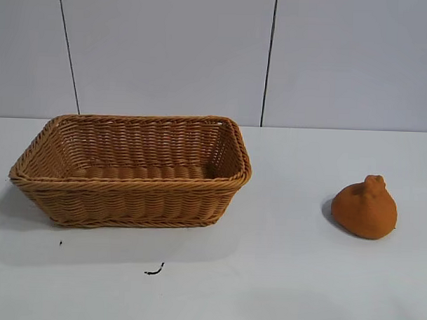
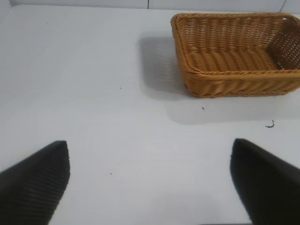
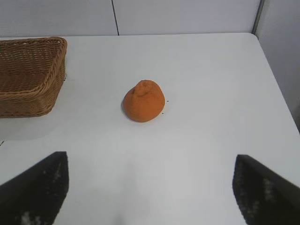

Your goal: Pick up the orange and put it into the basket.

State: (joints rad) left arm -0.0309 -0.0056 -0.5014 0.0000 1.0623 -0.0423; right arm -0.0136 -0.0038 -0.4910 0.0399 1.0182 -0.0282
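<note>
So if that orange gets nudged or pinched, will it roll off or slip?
The orange looks rounded but squat, with a knob on top, so it would probably wobble rather than roll far. Its matte, rough skin suggests a fair grip, not a slippery one. The open right gripper seems wide enough to straddle it.
</note>
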